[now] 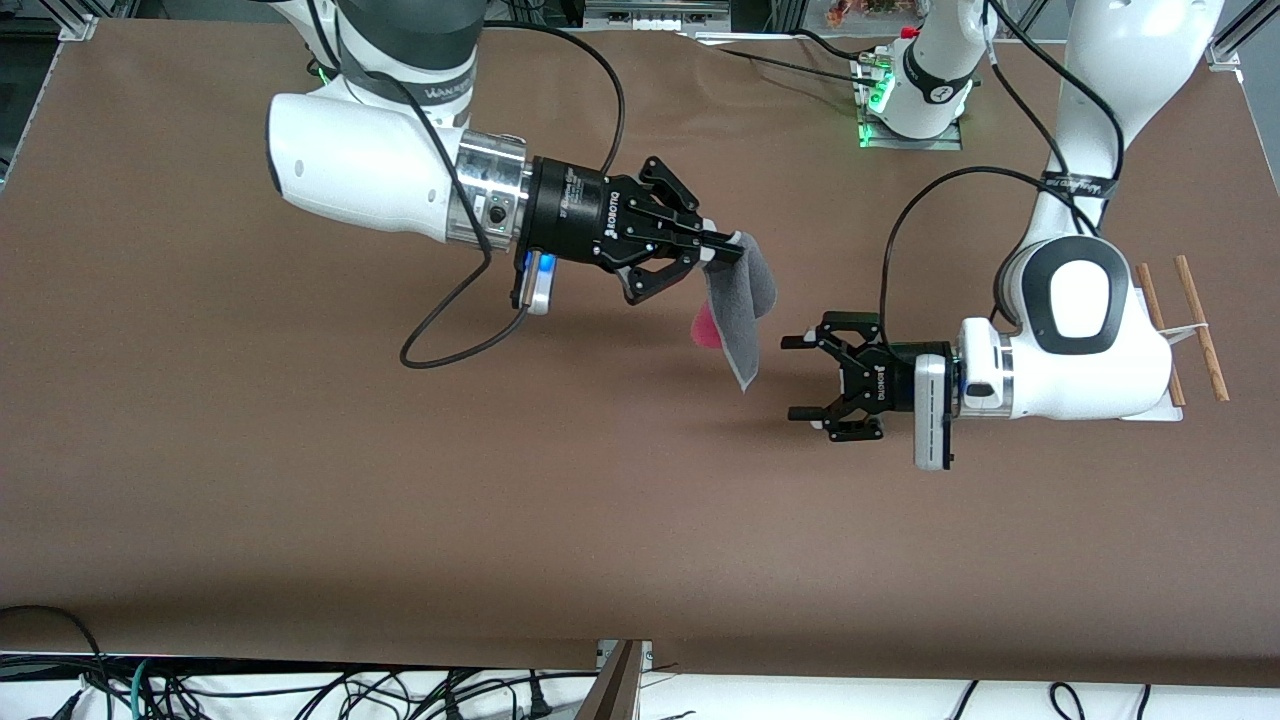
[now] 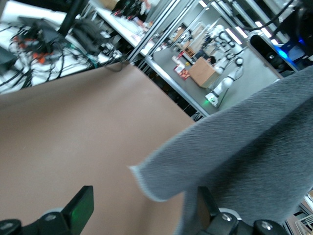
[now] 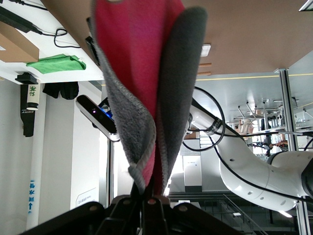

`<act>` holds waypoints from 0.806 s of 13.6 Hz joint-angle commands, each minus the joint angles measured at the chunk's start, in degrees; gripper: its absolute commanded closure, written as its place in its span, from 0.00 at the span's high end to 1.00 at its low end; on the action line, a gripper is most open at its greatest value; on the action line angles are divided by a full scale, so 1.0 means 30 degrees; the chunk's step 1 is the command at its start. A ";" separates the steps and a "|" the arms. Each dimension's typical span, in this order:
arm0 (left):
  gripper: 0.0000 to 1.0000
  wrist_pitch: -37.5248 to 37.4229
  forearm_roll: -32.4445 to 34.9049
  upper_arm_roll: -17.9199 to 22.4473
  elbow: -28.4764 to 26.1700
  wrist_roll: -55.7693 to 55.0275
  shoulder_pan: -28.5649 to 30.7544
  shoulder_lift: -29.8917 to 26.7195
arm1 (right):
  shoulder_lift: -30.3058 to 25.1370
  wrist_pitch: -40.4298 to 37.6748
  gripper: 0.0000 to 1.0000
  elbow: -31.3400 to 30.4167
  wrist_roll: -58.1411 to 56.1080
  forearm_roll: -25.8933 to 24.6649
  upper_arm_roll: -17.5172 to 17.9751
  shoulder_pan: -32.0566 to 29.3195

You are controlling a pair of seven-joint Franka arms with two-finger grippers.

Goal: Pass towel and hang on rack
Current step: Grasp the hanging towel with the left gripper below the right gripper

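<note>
My right gripper [image 1: 733, 250] is shut on the upper edge of the towel [image 1: 742, 310]. The towel is dark grey with a pink inner side and hangs folded above the table's middle. In the right wrist view the towel [image 3: 146, 73] rises from the shut fingertips of that gripper [image 3: 149, 198]. My left gripper [image 1: 793, 378] is open and empty, level with the towel's lower part and just beside it. In the left wrist view the towel [image 2: 244, 147] hangs close before this open gripper [image 2: 144, 215] and is partly covered by one finger. The rack [image 1: 1197, 330] stands at the left arm's end, mostly hidden under that arm.
A black cable [image 1: 450, 340] loops down from the right arm onto the brown table [image 1: 400, 500]. The left arm's base plate with green lights [image 1: 905, 120] sits at the table's edge farthest from the front camera.
</note>
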 commanded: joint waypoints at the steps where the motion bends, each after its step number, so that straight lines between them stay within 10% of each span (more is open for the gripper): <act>1: 0.94 -0.0044 -0.1404 0.0090 0.0518 0.1805 -0.0774 0.0379 | 0.0359 0.0694 0.00 0.0160 -0.0036 -0.0197 -0.0021 0.0537; 6: 0.94 0.0015 -0.2053 0.0090 0.0313 0.3680 -0.1448 0.0611 | 0.0477 0.0989 0.00 0.0160 -0.0036 -0.0434 -0.0050 0.0714; 8: 0.14 0.0015 -0.2434 0.0090 0.0167 0.5113 -0.1509 0.0642 | 0.0477 0.0989 0.00 0.0160 -0.0065 -0.0434 -0.0050 0.0714; 11: 0.00 -0.0014 -0.2405 0.0090 -0.0038 0.5589 -0.1685 0.0730 | 0.0593 0.0989 0.00 0.0160 -0.0475 -0.0552 -0.0050 0.0743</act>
